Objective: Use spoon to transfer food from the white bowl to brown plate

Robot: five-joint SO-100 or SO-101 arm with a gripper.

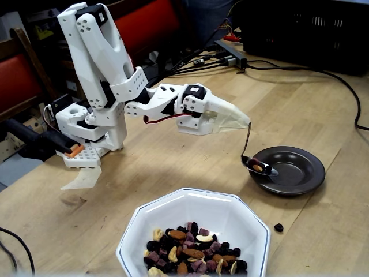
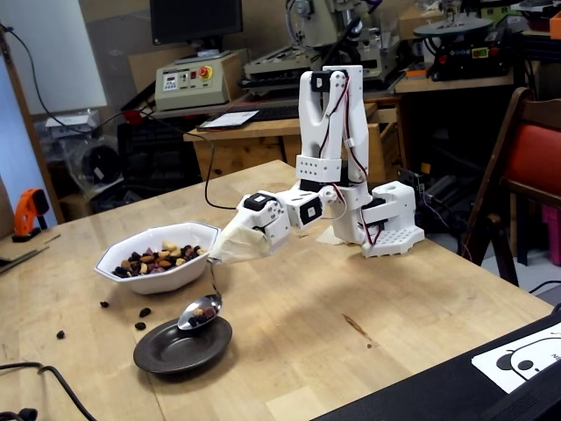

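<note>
Clearance on the desk around the brown plate

The brown plate is overhung at its rim by the loaded spoon. Bare desk is left between it and the white bowl. Loose food bits are scattered beside the plate; cables are strung along the desk's far edge.
</note>
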